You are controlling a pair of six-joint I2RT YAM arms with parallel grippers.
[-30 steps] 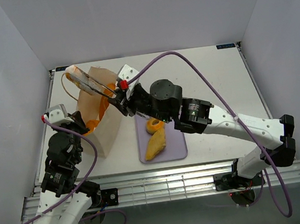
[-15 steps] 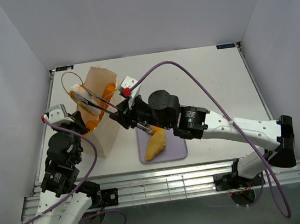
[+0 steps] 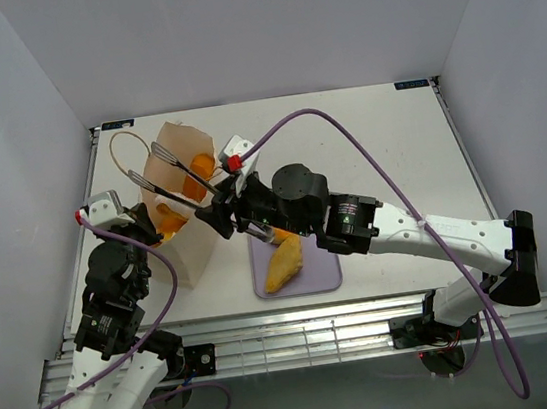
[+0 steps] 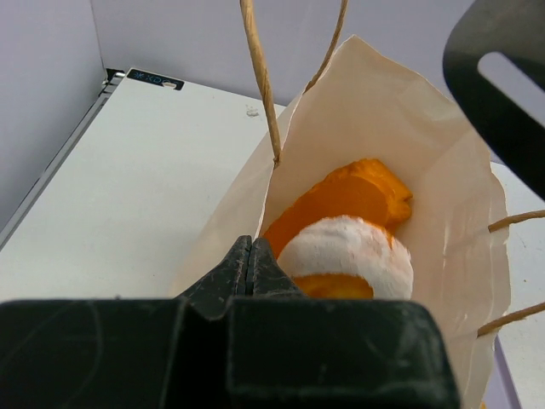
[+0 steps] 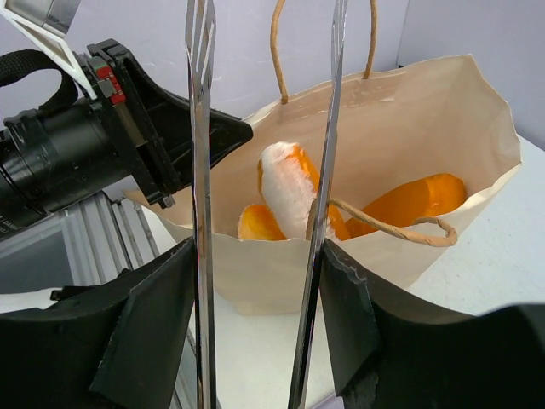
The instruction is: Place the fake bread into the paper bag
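The paper bag (image 3: 185, 238) stands open at the left of the table. My left gripper (image 3: 149, 228) is shut on its near rim, which the left wrist view (image 4: 249, 254) shows pinched between the jaws. Fake bread lies inside: an orange loaf (image 4: 345, 196) and a white-dusted piece (image 4: 349, 250), also in the right wrist view (image 5: 285, 183). My right gripper (image 5: 255, 315) holds the silver tongs (image 3: 188, 180), whose spread, empty tips hang over the bag's mouth. A golden turnover (image 3: 283, 264) lies on the lavender tray (image 3: 325, 270).
The right arm (image 3: 356, 219) reaches across the tray's far end toward the bag, with a bit of another orange piece (image 3: 283, 233) showing under it. The bag's cord handles (image 3: 117, 149) stick up at the far left. White walls close in the table.
The tongs carried a white-dusted bread piece down into the bag's mouth and have opened; the piece now lies in the bag. The left gripper has kept its hold on the rim.
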